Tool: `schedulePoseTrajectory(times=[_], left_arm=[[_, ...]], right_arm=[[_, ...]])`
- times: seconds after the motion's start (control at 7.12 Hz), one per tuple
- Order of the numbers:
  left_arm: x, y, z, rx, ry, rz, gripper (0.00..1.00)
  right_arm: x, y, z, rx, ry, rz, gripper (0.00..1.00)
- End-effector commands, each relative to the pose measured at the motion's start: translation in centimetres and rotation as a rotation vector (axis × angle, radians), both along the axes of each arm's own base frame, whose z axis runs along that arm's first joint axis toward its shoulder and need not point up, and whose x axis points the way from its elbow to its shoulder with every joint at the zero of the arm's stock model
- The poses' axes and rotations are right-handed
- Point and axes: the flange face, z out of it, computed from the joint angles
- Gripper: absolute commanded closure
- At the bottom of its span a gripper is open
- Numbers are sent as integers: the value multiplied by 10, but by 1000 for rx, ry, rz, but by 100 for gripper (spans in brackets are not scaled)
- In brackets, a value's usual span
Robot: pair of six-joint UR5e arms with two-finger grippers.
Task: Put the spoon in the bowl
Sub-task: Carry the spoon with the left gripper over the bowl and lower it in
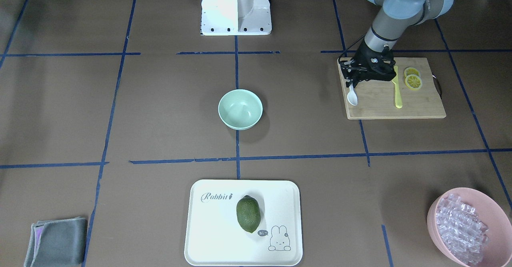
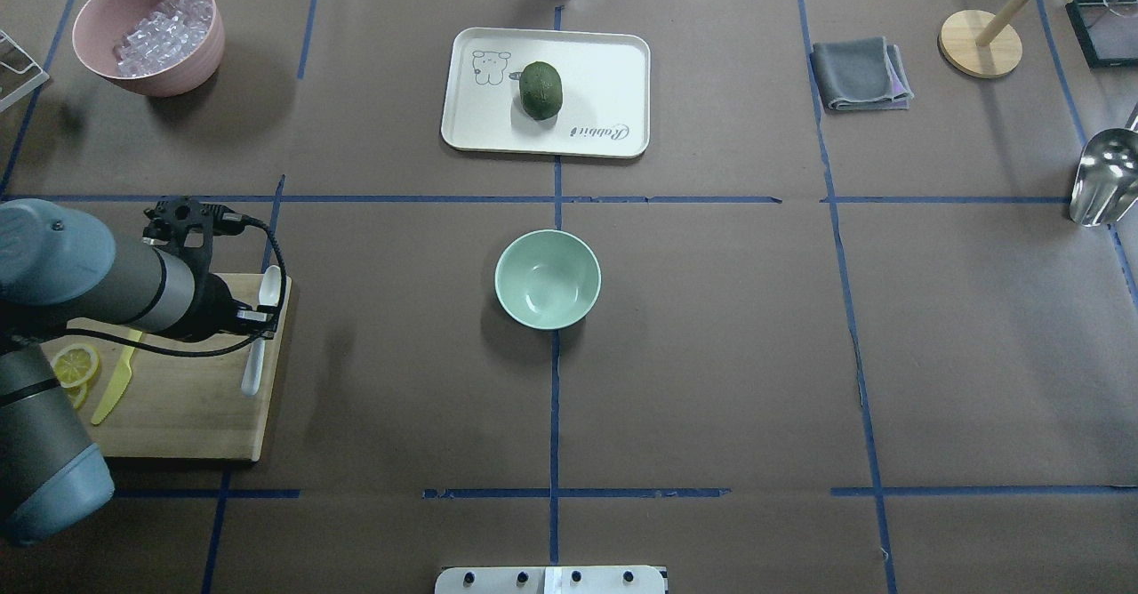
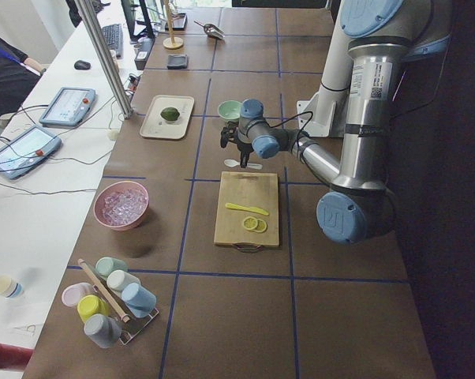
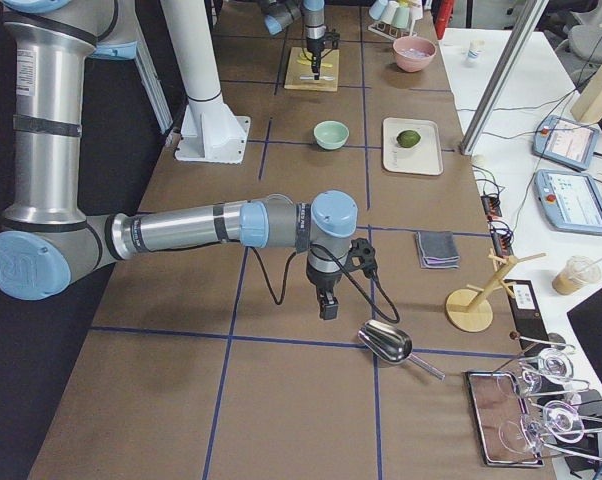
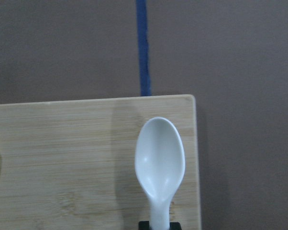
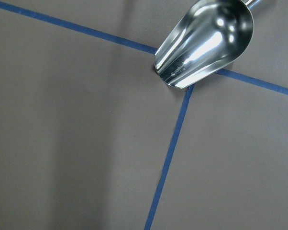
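At cutting board (image 1: 380, 103) edge, grips spoon (image 1: 352, 97) by handle in left claw (image 1: 351, 85), scoop free for tipping into bowl (image 1: 240, 109), well apart at desk (image 1: 160, 111) centre. Right claw (image 4: 327, 305) open and empty.

1. A wooden cutting board (image 1: 380, 106) lies on the desk (image 1: 160, 119), bearing a slim yellow knife (image 1: 397, 93) with two lemon slices (image 1: 413, 81) just beside it.
2. A pink bowl (image 1: 434, 225) holds clear ice-like cubes (image 1: 460, 227).
3. A white tray (image 1: 216, 231) printed with a rabbit carries a dark green fruit (image 1: 248, 214).
4. A folded grey cloth (image 1: 58, 246) lies well apart from the tray.
5. A shiny metal scoop (image 6: 206, 40) rests at a crossing of blue tape lines (image 6: 168, 163), near a wooden stand (image 2: 978, 43).
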Motion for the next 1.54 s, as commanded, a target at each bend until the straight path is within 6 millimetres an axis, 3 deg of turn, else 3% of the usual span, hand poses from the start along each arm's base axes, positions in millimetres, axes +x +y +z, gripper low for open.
schedulePoseTrajectory(times=[0.0,0.14,0.56,0.7,0.84,0.98,1.12,1.4], left_arm=[[66,1,-100,71,-7,114,100],[85,-10,-132,156,10,170,100],[184,-58,-210,196,8,220,97],[203,-69,-227,195,5,224,95],[205,-69,-231,195,8,225,88],[205,-70,-229,183,10,221,20],[203,-69,-231,181,14,216,0],[202,-69,-226,175,3,220,0]], right_arm=[[0,-1,2,-5,1,3,0],[1,-1,0,-3,1,5,0],[1,-1,-1,-3,1,7,0],[0,-1,0,-4,1,5,0],[1,0,1,-6,1,7,0],[1,1,1,-8,0,7,0],[1,1,1,-5,0,5,0],[0,1,1,-7,0,6,0]])
